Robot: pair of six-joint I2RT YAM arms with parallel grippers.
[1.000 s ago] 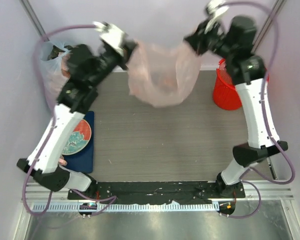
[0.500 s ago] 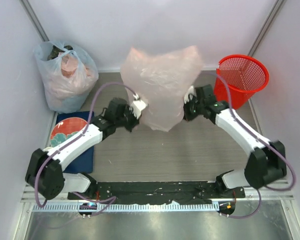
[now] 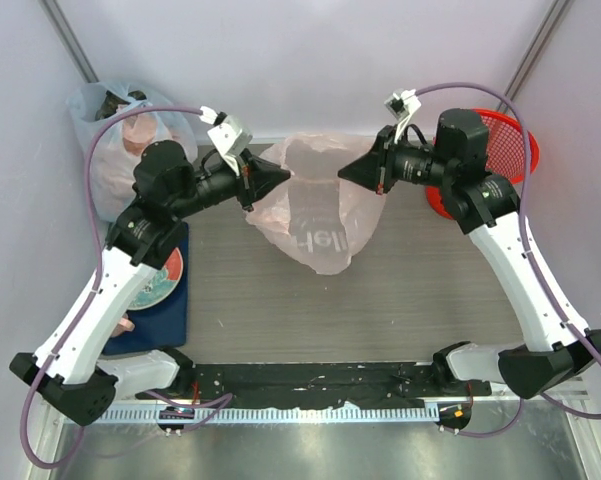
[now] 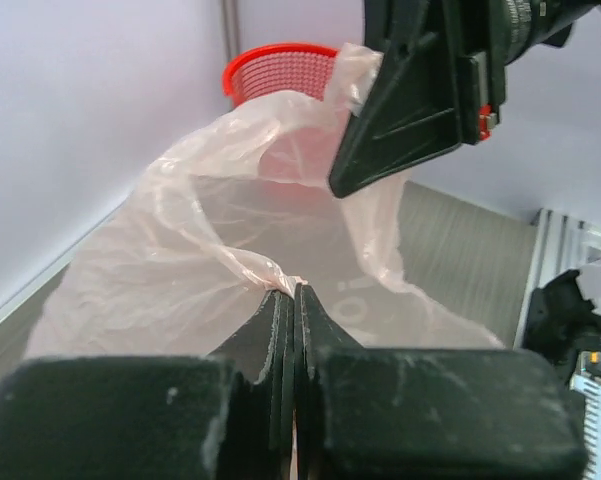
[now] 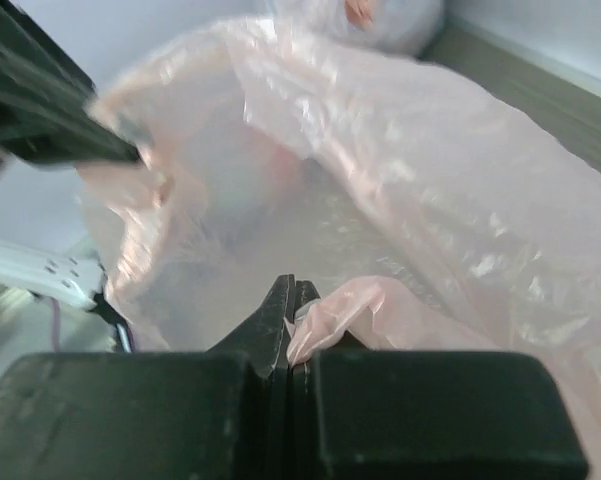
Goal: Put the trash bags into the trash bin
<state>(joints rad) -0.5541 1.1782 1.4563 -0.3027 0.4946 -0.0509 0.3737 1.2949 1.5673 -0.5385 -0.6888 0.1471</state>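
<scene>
The pale-pink trash bag hangs open between my two grippers above the middle of the table; it also shows in the left wrist view and the right wrist view. My left gripper is shut on the bag's left rim, seen in the left wrist view. My right gripper is shut on the bag's right rim, seen in the right wrist view. The red trash bin stands at the far right, partly hidden behind my right arm, and shows in the left wrist view.
A bigger bluish-clear bag with pink lumps stands at the far left corner. A patterned plate lies on a dark blue mat at the left. Walls close in at the back and both sides.
Both arms swung down and then rose again with the bag held between them. The bag now hangs lower and open, more toward the table's middle.
</scene>
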